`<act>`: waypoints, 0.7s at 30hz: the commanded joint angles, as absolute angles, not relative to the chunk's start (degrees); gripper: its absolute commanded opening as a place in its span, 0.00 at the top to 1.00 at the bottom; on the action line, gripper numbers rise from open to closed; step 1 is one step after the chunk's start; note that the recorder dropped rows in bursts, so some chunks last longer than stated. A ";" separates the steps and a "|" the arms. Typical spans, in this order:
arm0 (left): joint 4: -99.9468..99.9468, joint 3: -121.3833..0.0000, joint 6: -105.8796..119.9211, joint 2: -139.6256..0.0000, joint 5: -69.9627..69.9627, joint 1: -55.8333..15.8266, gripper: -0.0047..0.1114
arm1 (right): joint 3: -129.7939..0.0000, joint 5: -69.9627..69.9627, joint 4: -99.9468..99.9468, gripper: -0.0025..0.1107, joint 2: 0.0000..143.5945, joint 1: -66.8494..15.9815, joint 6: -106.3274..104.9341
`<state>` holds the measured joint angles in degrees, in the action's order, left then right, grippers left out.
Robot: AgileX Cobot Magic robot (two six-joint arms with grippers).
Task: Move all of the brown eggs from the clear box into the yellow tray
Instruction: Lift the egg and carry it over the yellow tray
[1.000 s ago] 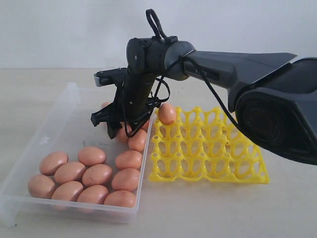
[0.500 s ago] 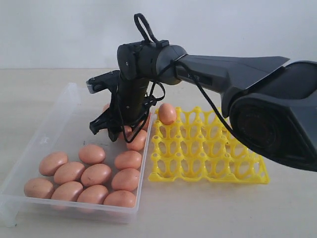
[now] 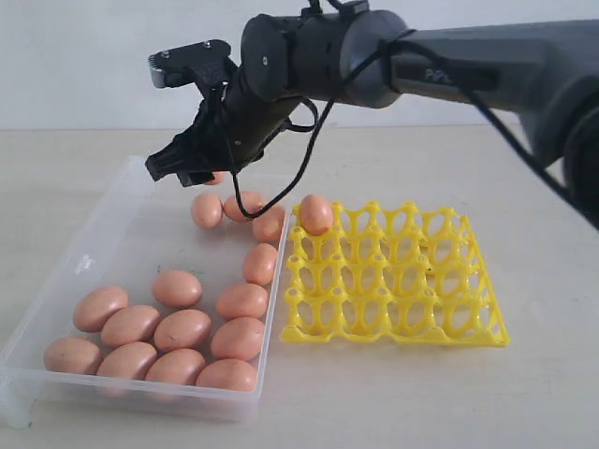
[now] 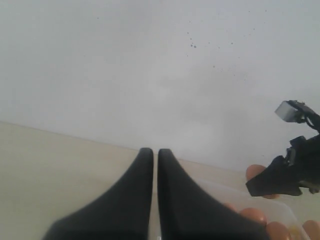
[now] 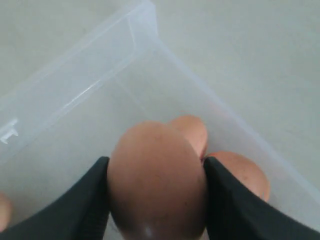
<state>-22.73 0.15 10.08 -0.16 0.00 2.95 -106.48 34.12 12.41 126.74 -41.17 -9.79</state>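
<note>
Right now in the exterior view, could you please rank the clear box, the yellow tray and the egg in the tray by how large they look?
1. clear box, plainly the largest
2. yellow tray, clearly smaller than the box
3. egg in the tray, by far the smallest

Your right arm [image 3: 487,65] is matte dark grey to black: a long smooth link swells into a rounded, barrel-shaped joint housing [image 3: 318,51], with pale lettering [image 3: 442,73] on its side that you cannot read in full. Thin black cables [image 3: 301,161] loop loosely off the wrist. A small light-grey block [image 4: 286,110] caps the black bracket there. The right gripper [image 3: 182,171] has black angular fingers [image 5: 82,205] with a dull, smooth finish. Your left gripper [image 4: 155,152] shows two black fingers [image 4: 125,205], wide at the base and tapering to narrow rounded tips.
</note>
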 commanded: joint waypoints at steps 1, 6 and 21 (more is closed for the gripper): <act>-23.01 0.00 10.41 0.00 0.00 2.71 0.93 | -93.32 20.78 12.98 0.98 117.56 -41.19 -11.45; -23.01 0.00 10.41 0.00 0.00 2.71 0.93 | -74.58 0.84 12.98 0.98 106.74 -41.07 -11.98; -23.01 0.00 10.41 0.00 0.00 2.71 0.93 | -38.83 -48.40 -12.50 0.98 98.48 -22.57 10.08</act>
<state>-22.73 0.15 10.08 -0.16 0.00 2.95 -40.46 -40.53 1.29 97.31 -27.36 1.17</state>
